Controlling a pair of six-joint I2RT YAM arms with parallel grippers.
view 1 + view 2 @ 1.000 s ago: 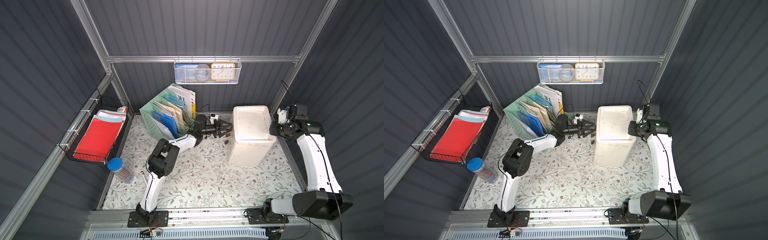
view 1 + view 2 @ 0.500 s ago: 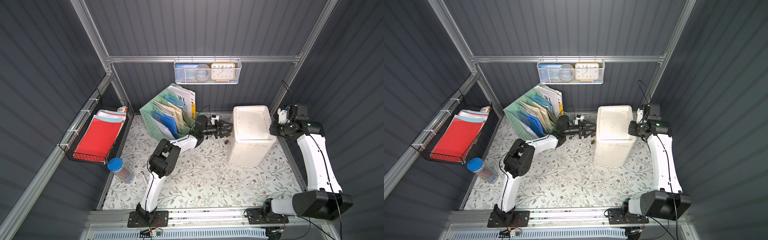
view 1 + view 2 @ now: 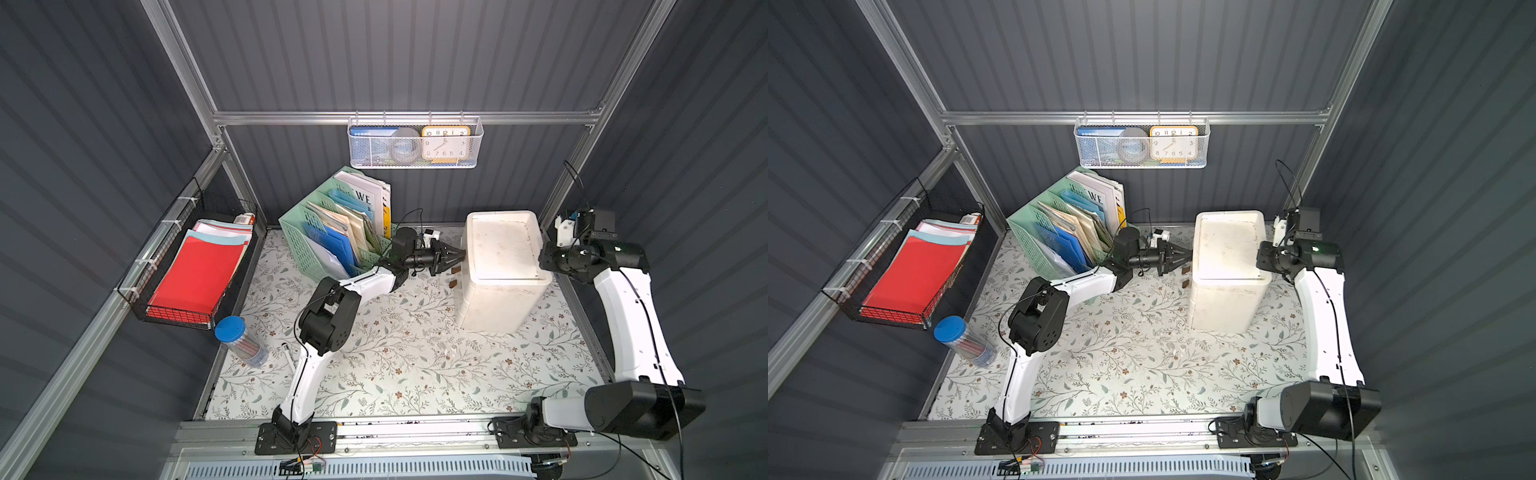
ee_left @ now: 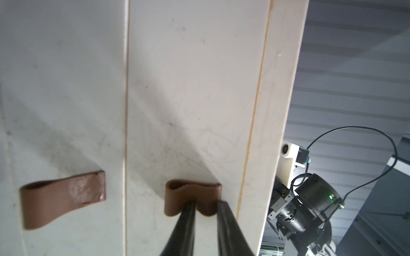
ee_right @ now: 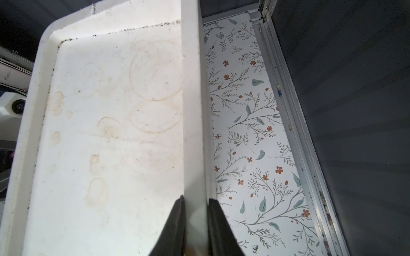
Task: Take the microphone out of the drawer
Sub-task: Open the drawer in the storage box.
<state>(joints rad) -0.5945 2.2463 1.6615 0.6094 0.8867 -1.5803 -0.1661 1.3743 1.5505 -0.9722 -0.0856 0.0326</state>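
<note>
The left gripper pinches the top brown leather loop pull on a white plastic drawer unit (right gripper clamps its rim).

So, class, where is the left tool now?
In a top view, the left tool is at the front of the white drawer unit, beside the green file rack, pinching a brown pull tab.

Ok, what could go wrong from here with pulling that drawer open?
The left claw pinches the soft top pull tab near its edge, and the tab looks buckled, so it may slip out. The right claw grips just the thin rim of the drawer unit, so the unit might tip or slide during the pull.
</note>
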